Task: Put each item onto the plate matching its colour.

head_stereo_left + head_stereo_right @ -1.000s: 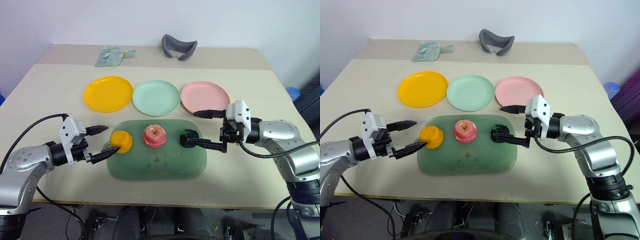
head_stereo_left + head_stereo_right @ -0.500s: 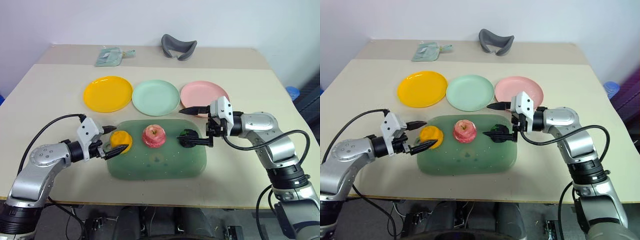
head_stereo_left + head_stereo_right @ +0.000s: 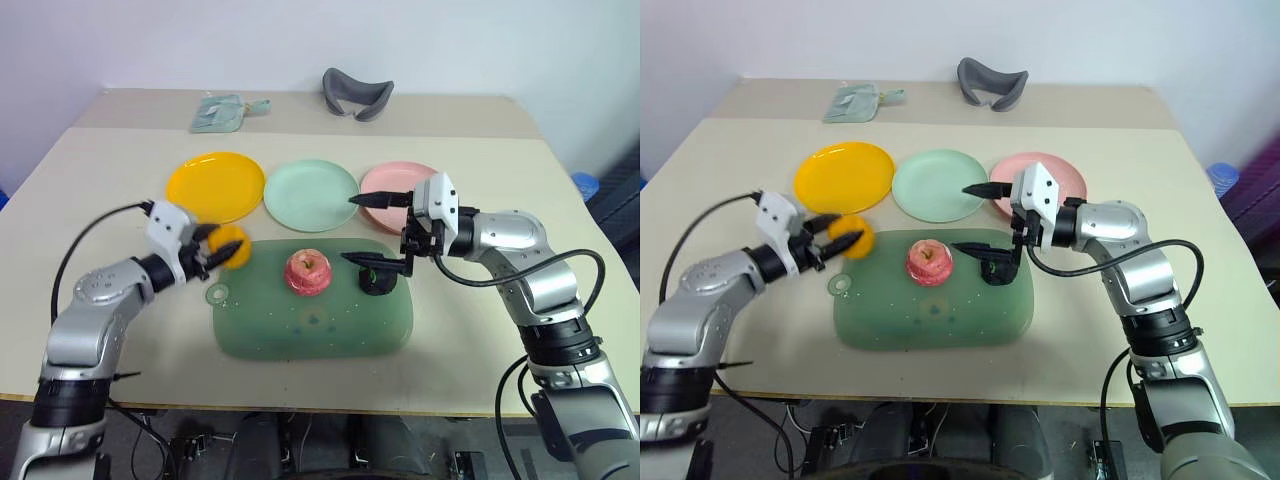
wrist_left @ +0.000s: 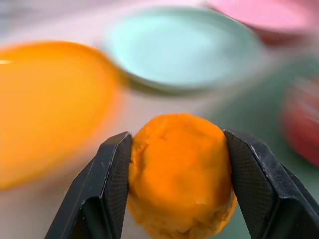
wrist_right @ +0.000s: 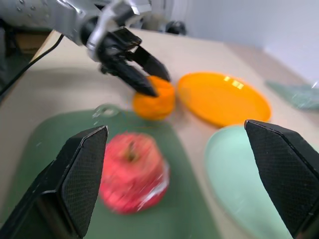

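Note:
My left gripper is shut on the orange-yellow lump, holding it just off the green tray's far left corner, close to the yellow plate. In the left wrist view the lump sits squeezed between both fingers. The pink-red apple and the dark green lump lie on the tray. My right gripper stands open, pointing left, its lower finger over the dark lump and its upper finger before the pink plate. The mint plate stands between the other two.
A grey curved band and a pale green pouch lie at the table's far side. The tray has a round handle hole at its left end. A blue object sits beyond the table's right edge.
My left gripper closed on the orange-yellow lump and carried it off the tray toward the yellow plate. The right gripper, still open, moved left and up over the dark lump.

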Robot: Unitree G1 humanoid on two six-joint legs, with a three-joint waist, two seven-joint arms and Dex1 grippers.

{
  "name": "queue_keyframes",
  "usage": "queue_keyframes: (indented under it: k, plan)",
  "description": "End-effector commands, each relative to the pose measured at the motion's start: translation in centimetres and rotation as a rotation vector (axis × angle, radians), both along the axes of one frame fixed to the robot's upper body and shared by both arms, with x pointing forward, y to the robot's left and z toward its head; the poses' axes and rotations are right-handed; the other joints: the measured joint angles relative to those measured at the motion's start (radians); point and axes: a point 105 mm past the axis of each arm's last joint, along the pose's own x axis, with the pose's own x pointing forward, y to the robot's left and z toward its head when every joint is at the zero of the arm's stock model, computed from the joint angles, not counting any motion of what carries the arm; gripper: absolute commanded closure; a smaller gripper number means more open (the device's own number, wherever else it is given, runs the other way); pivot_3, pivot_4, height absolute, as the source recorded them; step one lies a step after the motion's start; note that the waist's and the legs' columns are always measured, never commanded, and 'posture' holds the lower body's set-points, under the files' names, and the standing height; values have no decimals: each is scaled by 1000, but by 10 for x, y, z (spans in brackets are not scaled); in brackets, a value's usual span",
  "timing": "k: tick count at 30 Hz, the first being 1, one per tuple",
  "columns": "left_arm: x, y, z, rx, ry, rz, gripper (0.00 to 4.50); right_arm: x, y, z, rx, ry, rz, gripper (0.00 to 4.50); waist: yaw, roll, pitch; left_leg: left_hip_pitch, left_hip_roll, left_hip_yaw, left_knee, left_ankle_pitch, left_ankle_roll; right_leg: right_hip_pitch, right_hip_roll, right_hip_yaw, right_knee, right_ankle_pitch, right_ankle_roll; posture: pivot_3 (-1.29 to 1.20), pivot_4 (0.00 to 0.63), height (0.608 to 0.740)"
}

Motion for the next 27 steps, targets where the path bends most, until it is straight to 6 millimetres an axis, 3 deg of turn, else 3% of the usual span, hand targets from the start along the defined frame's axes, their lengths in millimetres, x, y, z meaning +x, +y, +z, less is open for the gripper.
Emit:
queue_keyframes:
  k: [1,3,6,10,17,22,26,27]
  plan:
    - [27,20,28,-41,-95,210,2077,8,0,19,54,-82,-36,0,-1,0,0,0,0,0,0,0,0,0,0,0,0,0,0,0,150,740]
    - [42,21,31,-16,-119,272,2077,14,1,21,65,-98,-56,0,-2,0,0,0,0,1,0,0,0,0,0,0,0,0,0,0,150,740]
    - [75,28,33,-69,-128,458,2077,39,0,22,78,-126,-181,0,-3,-1,0,0,0,3,0,0,0,0,0,0,0,0,0,0,150,740]
    - [99,21,28,-110,-121,544,2077,62,3,29,173,-109,-305,0,-5,-1,0,-1,0,3,0,0,0,-1,0,0,0,0,0,0,150,740]
    - [109,17,22,-109,-120,552,2077,61,15,25,195,-88,-303,0,-12,-1,0,-14,0,4,1,1,-1,-16,1,-1,3,0,1,0,150,740]
    - [111,10,18,-177,-103,514,2077,56,16,21,188,-75,-296,0,-8,-1,0,-15,0,4,1,1,-1,-16,0,-1,3,0,1,0,150,740]
    - [112,6,20,-183,-117,491,267,54,16,20,184,-72,-298,0,-10,-1,0,-15,-1,4,2,1,-1,-16,0,-1,3,0,1,0,150,740]
    - [111,4,21,-202,-123,479,49,53,16,20,179,-69,-297,0,-10,-1,0,-15,-1,4,2,1,-1,-16,0,-1,3,0,1,0,150,740]
